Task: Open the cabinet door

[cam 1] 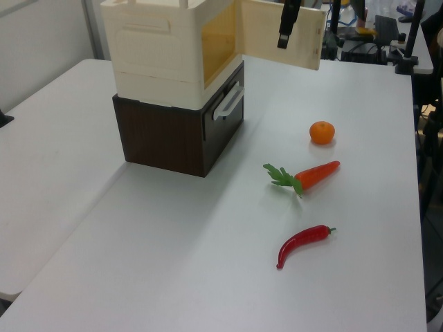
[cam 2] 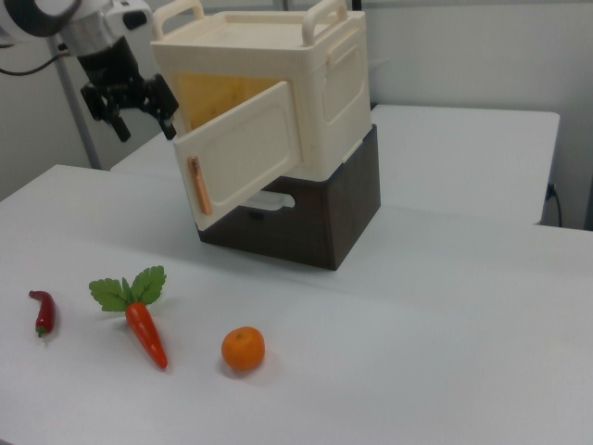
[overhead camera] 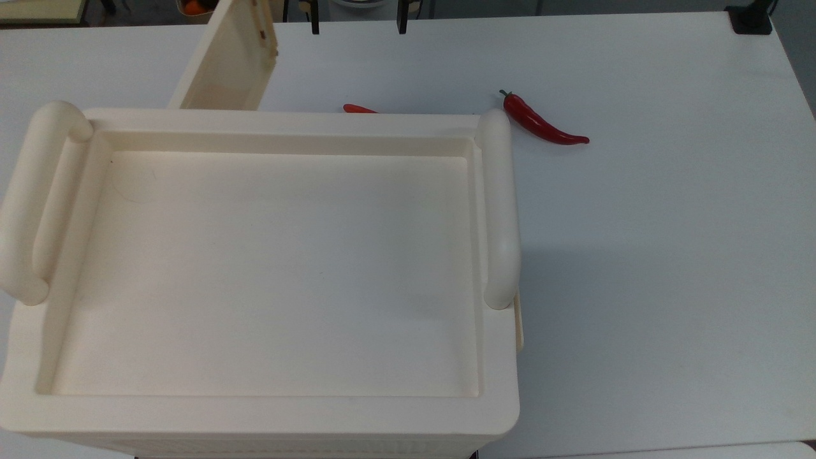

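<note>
Cream plastic cabinet door [cam 2: 243, 151], swung wide from cabinet [cam 2: 278, 88] atop dark base on white worktop [cam 2: 445, 306]. End effector [cam 2: 130, 100] released, fingers spread, just beside door's free edge at right view's left. Likely risk: stray finger contact knocking door back shut or nudging cabinet.
</note>
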